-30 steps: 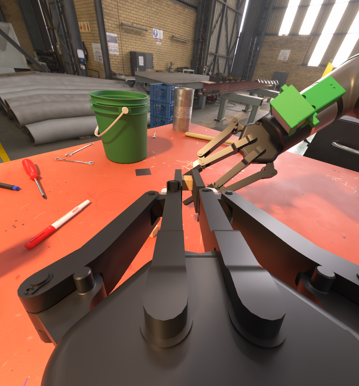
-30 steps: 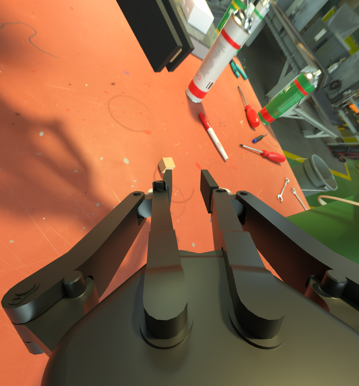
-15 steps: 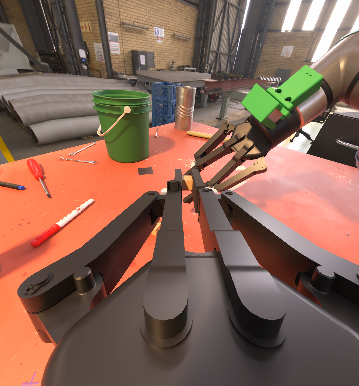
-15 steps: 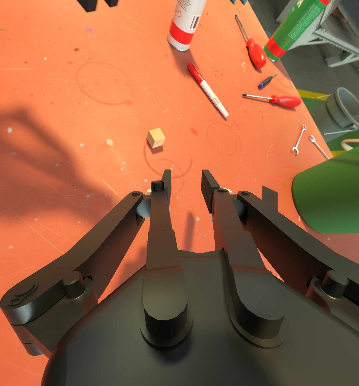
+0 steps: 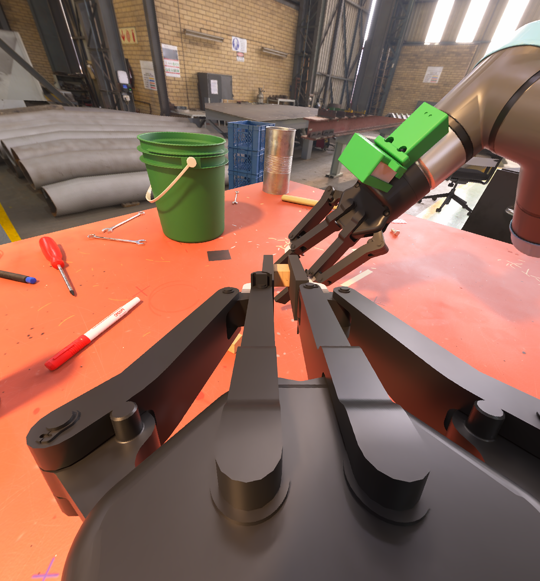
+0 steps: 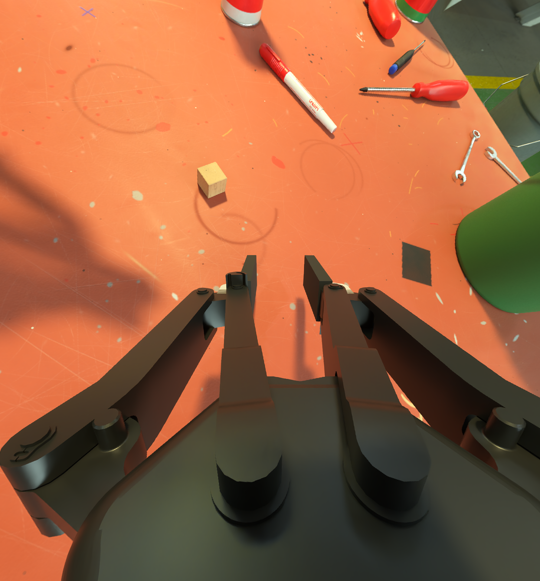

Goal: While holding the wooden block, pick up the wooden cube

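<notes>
Green bucket stands ahead and left of the left gripper, a metal can beyond it; what either holds cannot be seen from here. The left gripper is clamped on the wooden block, pads pressed to both sides, raised off the orange table. The right gripper hangs over the table, fingers partly spread and gripping nothing. The wooden cube sits on the table ahead and left of its fingertips, apart from them. A red marker lies farther ahead. In the left wrist view the cube is mostly hidden behind the fingers.
</notes>
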Robot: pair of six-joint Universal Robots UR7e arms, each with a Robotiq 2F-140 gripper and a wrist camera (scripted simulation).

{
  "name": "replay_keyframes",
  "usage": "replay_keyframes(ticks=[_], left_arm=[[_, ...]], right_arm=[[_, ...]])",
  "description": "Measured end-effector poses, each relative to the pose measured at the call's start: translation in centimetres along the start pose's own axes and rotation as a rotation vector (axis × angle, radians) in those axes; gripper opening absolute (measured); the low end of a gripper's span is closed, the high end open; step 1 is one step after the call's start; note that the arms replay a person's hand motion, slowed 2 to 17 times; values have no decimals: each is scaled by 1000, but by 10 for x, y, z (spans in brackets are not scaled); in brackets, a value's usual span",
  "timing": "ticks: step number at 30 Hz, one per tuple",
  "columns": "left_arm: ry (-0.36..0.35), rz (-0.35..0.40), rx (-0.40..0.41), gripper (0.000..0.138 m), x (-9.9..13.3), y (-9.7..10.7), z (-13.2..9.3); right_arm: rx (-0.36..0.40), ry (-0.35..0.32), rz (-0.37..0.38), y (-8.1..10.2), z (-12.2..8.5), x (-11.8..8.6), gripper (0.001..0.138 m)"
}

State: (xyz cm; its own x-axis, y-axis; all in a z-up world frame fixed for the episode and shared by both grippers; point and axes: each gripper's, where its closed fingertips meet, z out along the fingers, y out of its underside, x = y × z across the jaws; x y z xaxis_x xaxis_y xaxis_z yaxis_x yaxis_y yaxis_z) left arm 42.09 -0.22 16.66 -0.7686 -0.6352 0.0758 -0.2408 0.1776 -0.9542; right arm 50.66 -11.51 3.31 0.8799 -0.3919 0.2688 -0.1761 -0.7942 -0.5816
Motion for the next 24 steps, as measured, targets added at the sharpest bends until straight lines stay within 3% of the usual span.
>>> replay_keyframes(ticks=[16, 24], left_arm=[[-8, -1, -3, 13, -3, 1, -1], [-15, -4, -7, 13, -6, 2, -2]], right_arm=[[12, -14, 45, 1, 18, 8, 25], [8, -13, 27, 2, 22, 12, 4]])
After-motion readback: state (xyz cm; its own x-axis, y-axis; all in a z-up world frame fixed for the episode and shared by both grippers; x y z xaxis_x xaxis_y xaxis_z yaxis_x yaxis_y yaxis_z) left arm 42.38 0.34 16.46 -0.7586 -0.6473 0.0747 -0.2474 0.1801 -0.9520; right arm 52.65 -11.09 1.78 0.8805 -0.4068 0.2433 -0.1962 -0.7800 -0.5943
